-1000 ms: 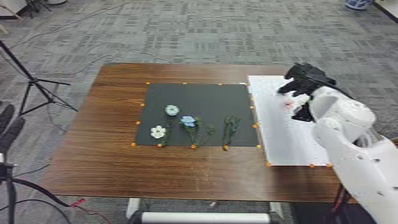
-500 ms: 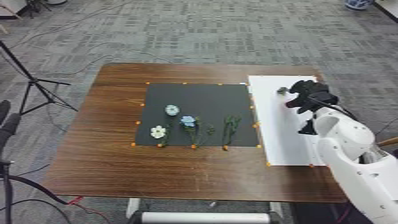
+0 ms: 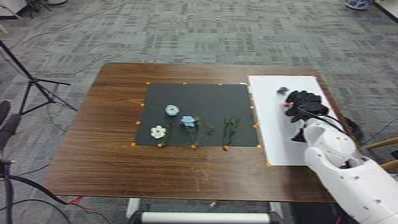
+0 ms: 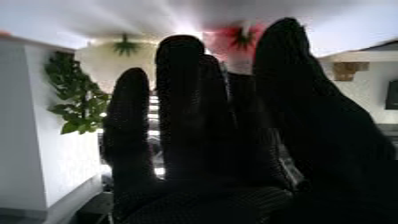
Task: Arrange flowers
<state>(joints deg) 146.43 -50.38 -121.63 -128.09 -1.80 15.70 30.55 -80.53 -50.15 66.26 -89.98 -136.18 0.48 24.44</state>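
The right hand, in its black fabric glove, is open, fingers straight, above the white rectangular board. A soft-petalled pink-red flower sits at its nine o'clock: light, I'd guess, easily crushed, best pinched by the petals. The small dark grey piece, at eleven o'clock, could get knocked.

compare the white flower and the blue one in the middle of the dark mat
The white flower has creamy white petals, while the blue flower is light blue. The white flower's head lies nearer the robot and farther left than the blue flower's. Less green stem shows below the white flower than below the blue flower. Both lie on the dark mat.
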